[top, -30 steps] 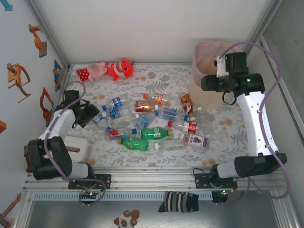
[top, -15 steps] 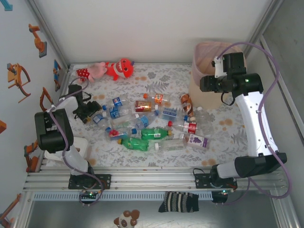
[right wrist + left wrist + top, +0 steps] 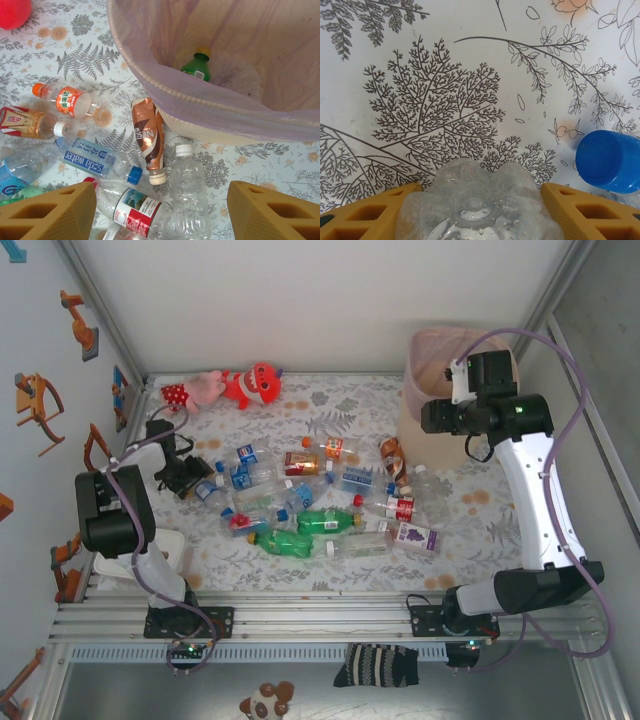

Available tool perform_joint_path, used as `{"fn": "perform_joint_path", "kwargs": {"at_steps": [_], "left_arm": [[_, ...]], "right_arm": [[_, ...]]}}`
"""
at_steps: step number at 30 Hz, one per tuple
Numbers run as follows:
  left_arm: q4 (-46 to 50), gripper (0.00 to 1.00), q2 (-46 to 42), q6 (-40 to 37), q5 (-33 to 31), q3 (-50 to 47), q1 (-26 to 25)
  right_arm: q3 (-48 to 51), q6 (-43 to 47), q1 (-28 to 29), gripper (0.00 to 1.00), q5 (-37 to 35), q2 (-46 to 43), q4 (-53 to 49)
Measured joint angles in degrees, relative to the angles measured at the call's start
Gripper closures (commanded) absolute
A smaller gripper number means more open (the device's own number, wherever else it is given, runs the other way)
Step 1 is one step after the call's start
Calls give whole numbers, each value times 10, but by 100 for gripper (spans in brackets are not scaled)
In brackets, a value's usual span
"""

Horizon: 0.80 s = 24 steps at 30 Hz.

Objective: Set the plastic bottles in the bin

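On the floral tablecloth point(image 3: 330, 400), the left gripper point(image 3: 481, 186) pinched a clear bottle point(image 3: 480, 220) by its base, well apart from the bin point(image 3: 430, 345). The right gripper point(image 3: 161, 187) hung wide and empty near the bin's rim. A firm, centred squeeze before lifting seemed wise.

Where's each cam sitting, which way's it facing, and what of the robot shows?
Top external: high behind the bases, looking down on table, bottles and bin; left arm and right arm show.
Left wrist: low over the table, facing down; left pincer hugs a clear bottle.
Right wrist: above the bin's rim, facing down; right pincer open.
Shared: top and right wrist both see bin and brown bottle.
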<state>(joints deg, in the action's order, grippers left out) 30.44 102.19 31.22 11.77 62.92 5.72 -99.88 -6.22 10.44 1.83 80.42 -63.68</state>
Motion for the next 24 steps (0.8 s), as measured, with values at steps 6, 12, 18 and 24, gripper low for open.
{"fn": "perform_joint_path", "kwargs": {"at_steps": [6, 12, 18, 24], "left_arm": [[14, 43, -67, -3, -3, 0, 0], [19, 43, -196, -20, 18, 1, 0], [7, 44, -308, -48, 110, 5, -11], [-54, 44, -393, -53, 205, 7, -66]], "right_arm": [[-3, -4, 11, 32, 1, -9, 0], [-3, -19, 30, 32, 15, -28, 8], [22, -43, 65, 32, 63, -53, 58], [79, -78, 109, 32, 133, -80, 141]]}}
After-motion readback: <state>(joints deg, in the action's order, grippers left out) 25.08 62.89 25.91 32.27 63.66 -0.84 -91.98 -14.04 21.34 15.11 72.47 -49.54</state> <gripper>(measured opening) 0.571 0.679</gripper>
